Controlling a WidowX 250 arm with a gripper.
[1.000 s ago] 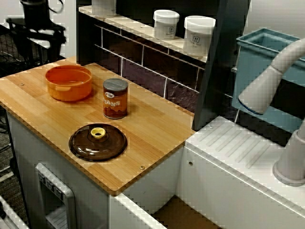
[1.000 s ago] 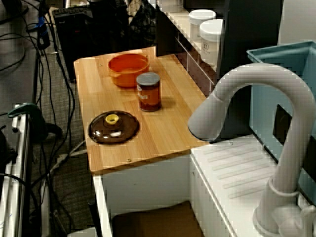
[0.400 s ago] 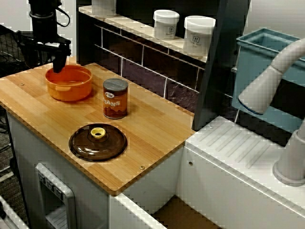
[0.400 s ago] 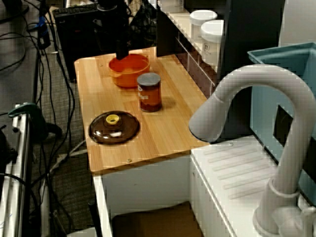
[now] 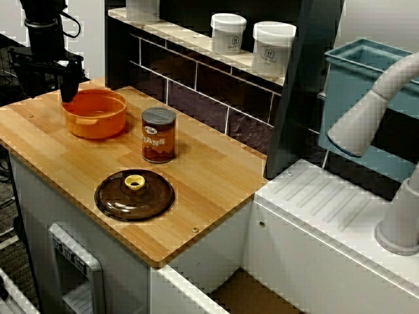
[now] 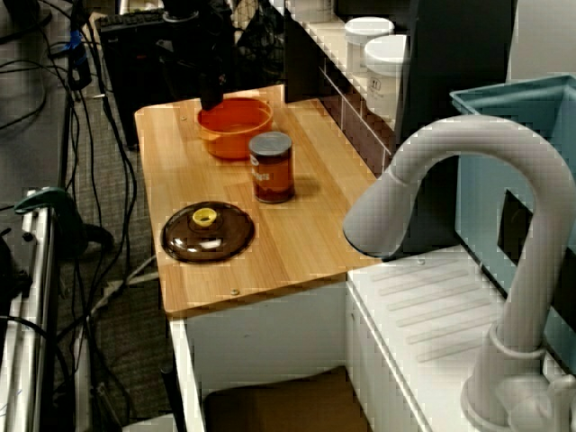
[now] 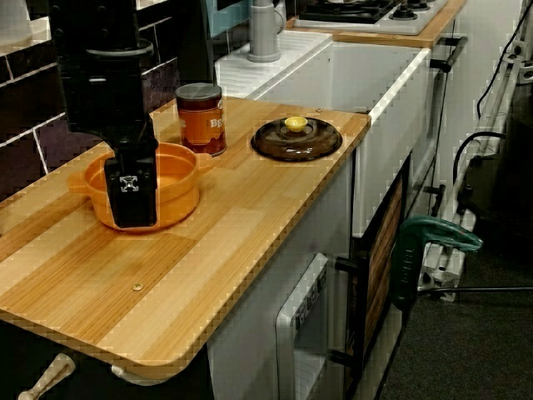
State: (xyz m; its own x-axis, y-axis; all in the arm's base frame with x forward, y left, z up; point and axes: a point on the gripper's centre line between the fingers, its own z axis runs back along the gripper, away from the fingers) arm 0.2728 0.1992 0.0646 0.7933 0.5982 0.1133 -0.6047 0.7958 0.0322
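My black gripper [image 5: 67, 89] hangs over the left end of the wooden counter [image 5: 209, 176], at the left rim of an orange pot [image 5: 98, 114]. In the view from the counter's end, one broad finger [image 7: 133, 187] stands just outside the pot's [image 7: 179, 179] near wall, low against it. The other finger is hidden behind it in that view, but the jaws stand open. From above the tap, the gripper [image 6: 209, 94] sits at the pot's [image 6: 236, 121] far-left edge. Right of the pot stands a brown can [image 5: 158, 134]. A dark lid with a yellow knob [image 5: 134, 195] lies flat near the front edge.
A tiled back wall with a shelf of white jars [image 5: 228, 33] runs behind the counter. To the right are a white drainboard [image 5: 327, 209], a grey tap [image 5: 373, 111] and a blue bin [image 5: 366, 72]. Cables and a dark rack lie off the counter's left end.
The gripper came down from the upper left to the orange pot, then shifted a little left to the pot's left rim. Pot, can and lid have not moved.
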